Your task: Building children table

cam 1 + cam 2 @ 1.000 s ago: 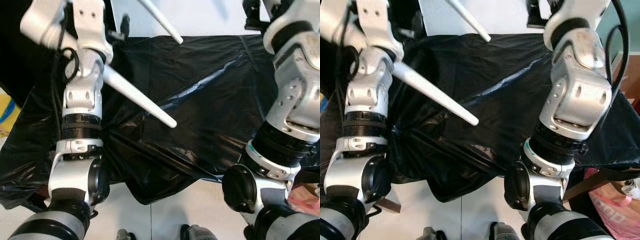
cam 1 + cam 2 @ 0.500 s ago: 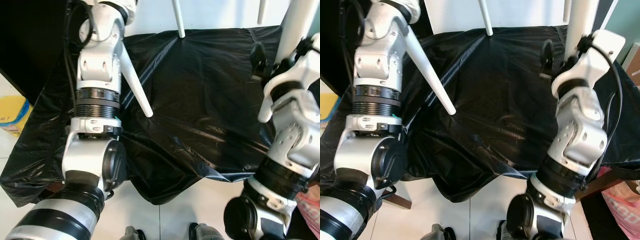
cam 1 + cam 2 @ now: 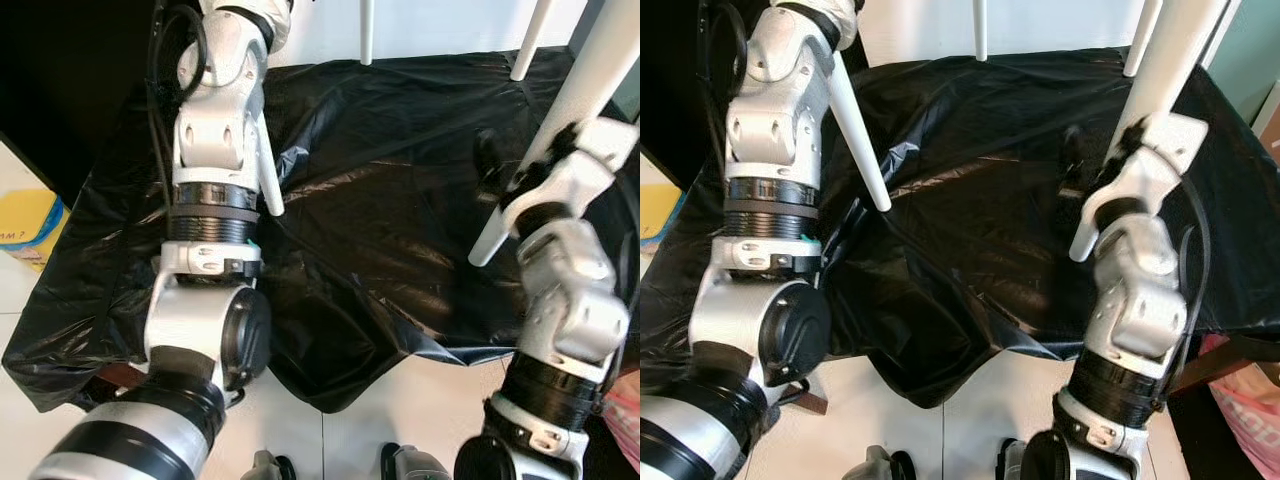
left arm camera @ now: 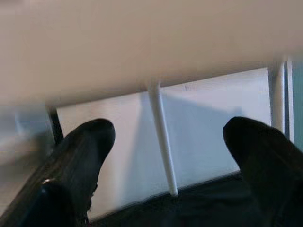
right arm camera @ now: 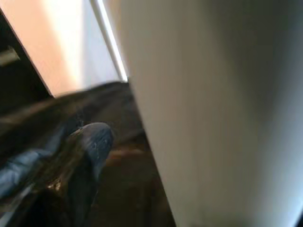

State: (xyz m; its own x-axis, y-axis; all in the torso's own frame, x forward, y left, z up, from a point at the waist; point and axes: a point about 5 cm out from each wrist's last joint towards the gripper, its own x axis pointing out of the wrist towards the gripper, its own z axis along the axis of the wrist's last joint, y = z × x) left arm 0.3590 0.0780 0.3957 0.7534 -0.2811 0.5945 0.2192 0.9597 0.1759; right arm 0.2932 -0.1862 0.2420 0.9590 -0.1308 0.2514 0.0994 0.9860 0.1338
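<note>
- Black plastic sheet (image 3: 400, 180) drapes a surface ahead.
- White tile floor (image 3: 380, 420) lies near.
- Yellow box (image 3: 25, 225) sits far left.
- Pink bag (image 3: 1245, 420) sits near right.

Both silver arms are raised, forearms reaching up and forward. The left tool (image 4: 165, 156) has its two black fingers (image 4: 80, 156) spread apart. One black finger (image 5: 90, 151) of the right tool is visible.
</note>
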